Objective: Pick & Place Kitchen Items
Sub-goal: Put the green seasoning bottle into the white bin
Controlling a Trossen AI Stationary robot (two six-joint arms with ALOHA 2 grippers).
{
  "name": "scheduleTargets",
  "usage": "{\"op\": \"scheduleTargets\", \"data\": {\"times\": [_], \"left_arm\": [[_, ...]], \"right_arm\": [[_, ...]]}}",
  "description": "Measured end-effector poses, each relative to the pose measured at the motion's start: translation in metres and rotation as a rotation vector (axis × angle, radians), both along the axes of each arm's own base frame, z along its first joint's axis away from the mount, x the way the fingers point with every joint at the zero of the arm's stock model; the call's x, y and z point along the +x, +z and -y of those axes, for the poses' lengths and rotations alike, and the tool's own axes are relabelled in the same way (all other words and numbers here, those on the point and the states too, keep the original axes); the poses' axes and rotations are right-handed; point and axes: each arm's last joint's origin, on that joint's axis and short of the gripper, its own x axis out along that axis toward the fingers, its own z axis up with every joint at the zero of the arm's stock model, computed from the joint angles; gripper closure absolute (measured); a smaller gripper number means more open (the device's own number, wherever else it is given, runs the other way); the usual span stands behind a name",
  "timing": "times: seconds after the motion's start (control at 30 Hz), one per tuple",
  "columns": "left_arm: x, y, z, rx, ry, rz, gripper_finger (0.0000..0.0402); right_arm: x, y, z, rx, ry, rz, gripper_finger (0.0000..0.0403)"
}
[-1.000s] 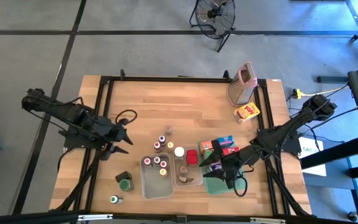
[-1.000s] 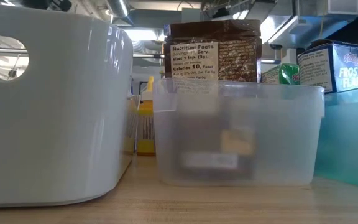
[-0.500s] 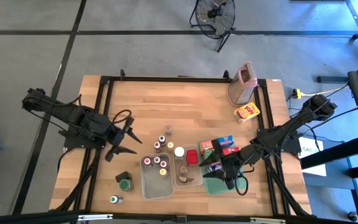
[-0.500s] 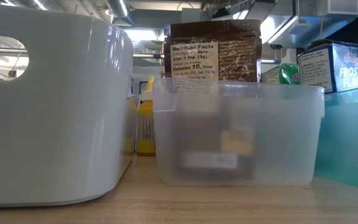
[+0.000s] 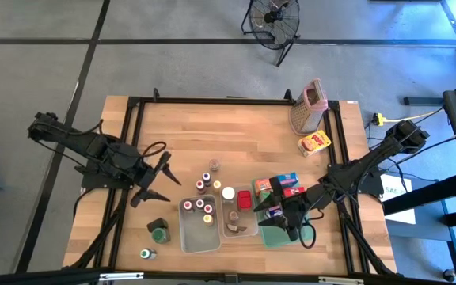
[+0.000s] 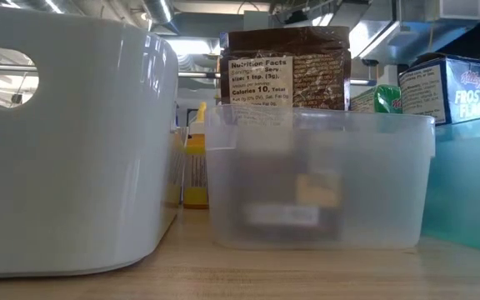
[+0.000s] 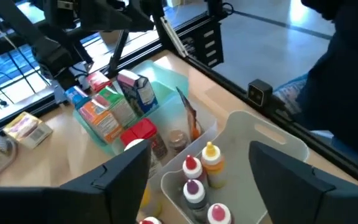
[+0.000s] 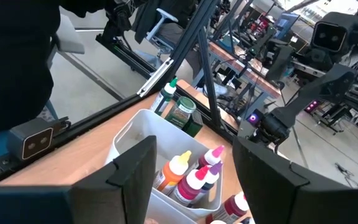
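Left gripper had swung in from the table's left side toward the loose bottles and spread its fingers wider within the last second, empty; it hung just left of them, well clear of the white tub already holding several; that read as lining up another pick. Right gripper sat unmoved over the green tray of cartons, fingers parted, nothing visibly held.

Light is even and bright, coming from ceiling lamps seen in the low view. Shadows on the wooden table are soft and short. The white tub and clear tub look blurred close up.
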Motion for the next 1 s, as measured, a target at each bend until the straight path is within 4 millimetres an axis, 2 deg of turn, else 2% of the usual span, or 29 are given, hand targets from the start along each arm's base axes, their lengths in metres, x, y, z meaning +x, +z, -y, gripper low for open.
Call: {"op": "scheduleTargets", "data": {"times": [0.17, 0.3, 0.43, 0.6, 0.77, 1.0], "left_arm": [[0.001, -0.001, -0.002, -0.017, 0.098, -0.014, 0.0104], [-0.002, -0.007, -0.004, -0.010, 0.118, -0.090, 0.0104], [-0.005, -0.011, -0.004, -0.098, 0.149, -0.176, 0.0103], [-0.005, -0.013, -0.001, -0.106, 0.141, -0.202, 0.0103], [-0.001, -0.016, 0.016, -0.113, 0.104, -0.259, 0.0105], [0.012, -0.014, 0.057, -0.031, 0.039, -0.315, 0.0105]], "right_arm": [[0.000, 0.000, 0.000, 0.011, -0.002, -0.004, 0.0189], [0.000, 0.000, 0.000, 0.026, -0.007, -0.009, 0.0189], [0.000, 0.001, 0.000, 0.023, -0.025, 0.000, 0.0189], [0.001, 0.001, 0.002, 0.026, -0.038, 0.007, 0.0190], [0.001, 0.001, 0.001, 0.048, -0.027, -0.001, 0.0190], [0.000, 0.005, -0.003, 0.081, 0.091, 0.026, 0.0190]]}}
